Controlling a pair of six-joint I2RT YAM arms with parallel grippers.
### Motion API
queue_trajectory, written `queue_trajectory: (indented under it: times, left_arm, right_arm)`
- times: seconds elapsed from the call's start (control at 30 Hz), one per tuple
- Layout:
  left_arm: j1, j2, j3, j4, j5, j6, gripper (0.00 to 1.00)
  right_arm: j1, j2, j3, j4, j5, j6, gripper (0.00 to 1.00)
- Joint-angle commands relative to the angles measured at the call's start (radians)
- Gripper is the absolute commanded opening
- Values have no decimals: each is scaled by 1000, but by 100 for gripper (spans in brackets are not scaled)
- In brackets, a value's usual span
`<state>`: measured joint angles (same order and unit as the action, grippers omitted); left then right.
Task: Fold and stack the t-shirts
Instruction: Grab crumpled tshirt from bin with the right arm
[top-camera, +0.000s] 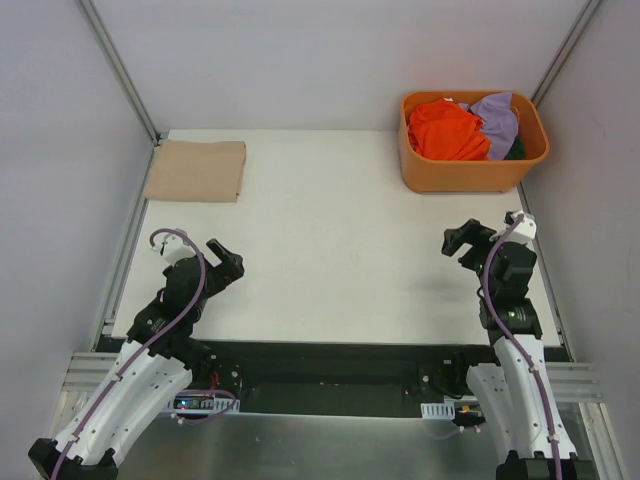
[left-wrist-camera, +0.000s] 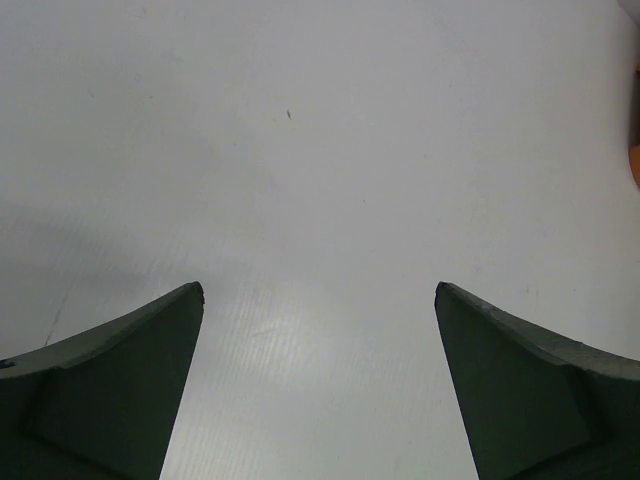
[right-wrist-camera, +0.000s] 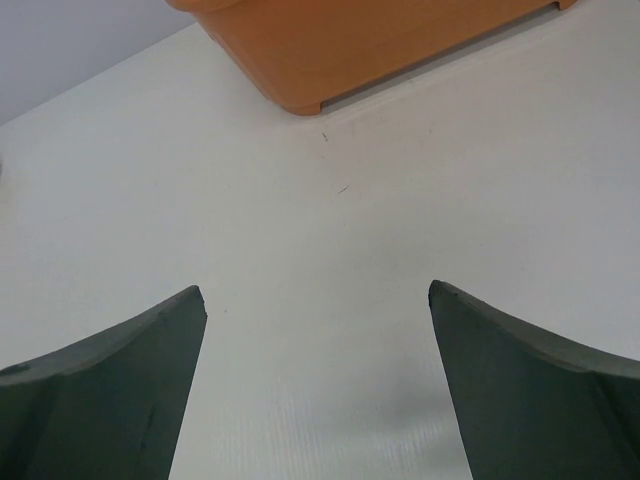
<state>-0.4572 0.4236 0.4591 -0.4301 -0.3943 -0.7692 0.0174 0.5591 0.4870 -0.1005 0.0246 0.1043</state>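
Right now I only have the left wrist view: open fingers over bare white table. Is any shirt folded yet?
Observer: Yes, one tan t-shirt lies folded at the far left corner of the table.
Operator: Where are the others?
Observer: Heaped in the orange basket at the far right: an orange t-shirt, a lavender t-shirt and a sliver of a dark green t-shirt.
Operator: And the right gripper?
Observer: The right gripper is open and empty, over bare table just short of the basket.
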Motion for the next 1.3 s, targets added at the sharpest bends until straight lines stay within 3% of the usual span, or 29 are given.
queue_trajectory:
  times: [0.0, 0.17, 0.47, 0.9, 1.03, 1.27]
  left_arm:
    - [0, 7, 7, 31, -11, 21, 99]
    - [2, 79, 41, 59, -95, 45, 99]
    - [2, 254, 96, 100, -185, 90, 99]
    - [2, 204, 47, 143, -238, 116, 99]
    - [2, 199, 44, 143, -239, 128, 99]
    - [2, 221, 46, 154, -233, 139, 99]
  right_arm:
    - [-2, 27, -10, 123, -62, 52, 96]
    - [-2, 157, 131, 150, -233, -35, 96]
    - [-2, 724, 792, -135, -62, -44, 96]
    - [-2, 1464, 1662, -502, 254, -144, 98]
    - [-2, 1588, 1780, -484, 291, -189, 99]
    - [-2, 1680, 1776, -392, 327, -282, 99]
